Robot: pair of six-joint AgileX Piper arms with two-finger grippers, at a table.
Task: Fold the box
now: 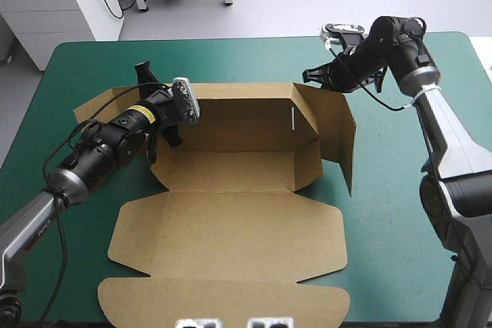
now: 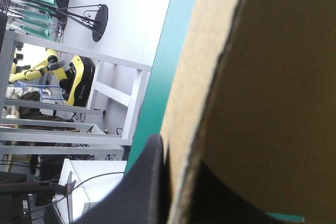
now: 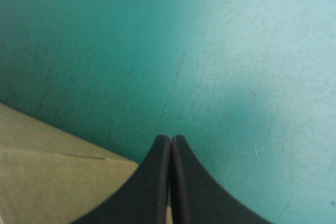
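Cover (image 1: 400, 213) teal-green, matt, faintly scuffed. I count one box (image 1: 231, 228), brown board, mid-table: back wall and right flap raised, lid flat toward the near edge. Two grippers: left gripper (image 2: 170, 156) pinches the back wall between black fingers (image 2: 149, 182); right gripper (image 3: 170, 139) pressed closed, empty, beside the far right corner

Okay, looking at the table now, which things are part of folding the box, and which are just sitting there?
Part of the job:
- the box, walls partly raised
- the left tool, shut on the box's back wall
- the right tool, shut, at the box's far right corner

Just there:
- the teal-green cover
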